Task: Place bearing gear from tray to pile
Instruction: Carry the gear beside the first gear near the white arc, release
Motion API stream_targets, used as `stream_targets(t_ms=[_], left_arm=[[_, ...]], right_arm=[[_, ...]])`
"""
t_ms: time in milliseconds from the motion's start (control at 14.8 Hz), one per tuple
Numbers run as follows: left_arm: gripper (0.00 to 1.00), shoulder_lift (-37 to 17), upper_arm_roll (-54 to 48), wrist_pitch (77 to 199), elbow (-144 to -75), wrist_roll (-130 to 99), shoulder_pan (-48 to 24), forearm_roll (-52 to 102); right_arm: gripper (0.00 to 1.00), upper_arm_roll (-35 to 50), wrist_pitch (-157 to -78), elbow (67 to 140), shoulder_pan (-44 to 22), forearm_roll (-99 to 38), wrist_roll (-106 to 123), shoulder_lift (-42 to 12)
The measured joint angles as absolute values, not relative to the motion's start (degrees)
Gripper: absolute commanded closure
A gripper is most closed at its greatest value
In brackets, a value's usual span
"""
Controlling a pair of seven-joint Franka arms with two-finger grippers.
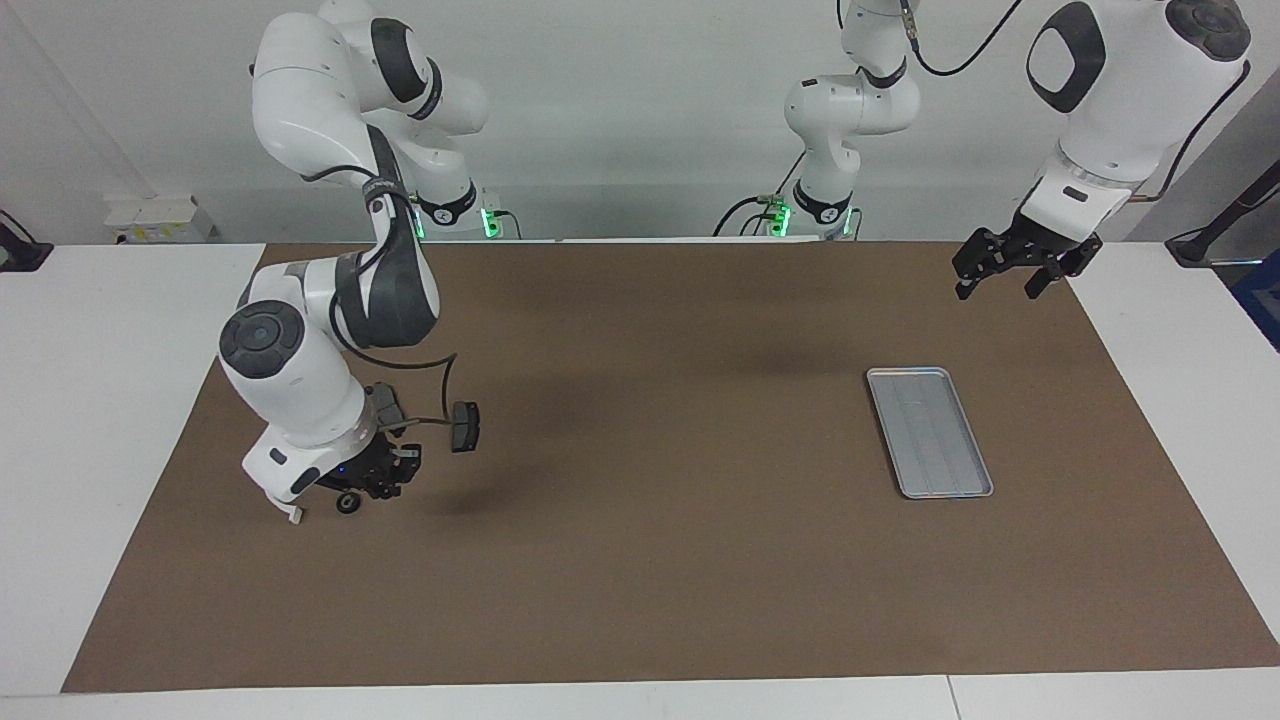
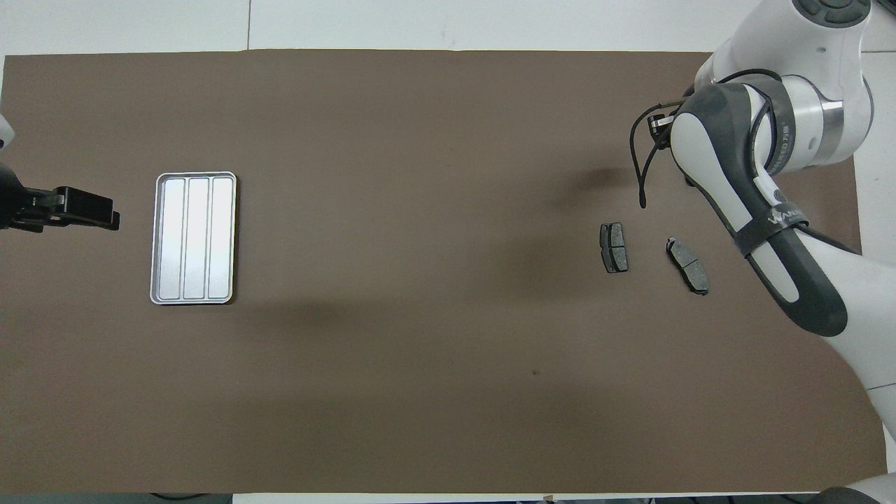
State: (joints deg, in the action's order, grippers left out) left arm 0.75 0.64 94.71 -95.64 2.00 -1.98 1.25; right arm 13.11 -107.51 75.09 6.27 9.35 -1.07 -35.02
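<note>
The silver tray (image 1: 930, 432) (image 2: 194, 238) lies empty toward the left arm's end of the table. At the right arm's end, my right gripper (image 1: 362, 492) hangs low over the mat, shut on a small dark round bearing gear (image 1: 348, 503) just above the mat. Two dark grey pads of the pile (image 2: 614, 247) (image 2: 687, 264) lie beside it, nearer to the robots. A small white piece (image 1: 295, 516) pokes out under the right wrist. In the overhead view the right arm hides its gripper and the gear. My left gripper (image 1: 1000, 283) (image 2: 98, 213) waits open and raised over the mat's end near its base.
A brown mat (image 1: 660, 560) covers the table, with white table top around it. A black cable (image 1: 440, 385) loops from the right wrist over the pads.
</note>
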Motion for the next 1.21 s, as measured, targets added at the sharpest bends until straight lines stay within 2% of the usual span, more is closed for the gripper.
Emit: stream_targets(t_ms=[539,1213], left_arm=[[0.00,0.75,0.64,94.71,-95.64,2.00,-1.98,1.25],[0.00,0.75,0.64,94.71,-95.64,2.00,-1.98,1.25]], right_arm=[[1.00,13.05,-123.63,89.34,7.96,9.34,-1.62,-34.45],[1.00,12.98,-127.92,93.38,8.20,9.34,-3.56,-33.60]])
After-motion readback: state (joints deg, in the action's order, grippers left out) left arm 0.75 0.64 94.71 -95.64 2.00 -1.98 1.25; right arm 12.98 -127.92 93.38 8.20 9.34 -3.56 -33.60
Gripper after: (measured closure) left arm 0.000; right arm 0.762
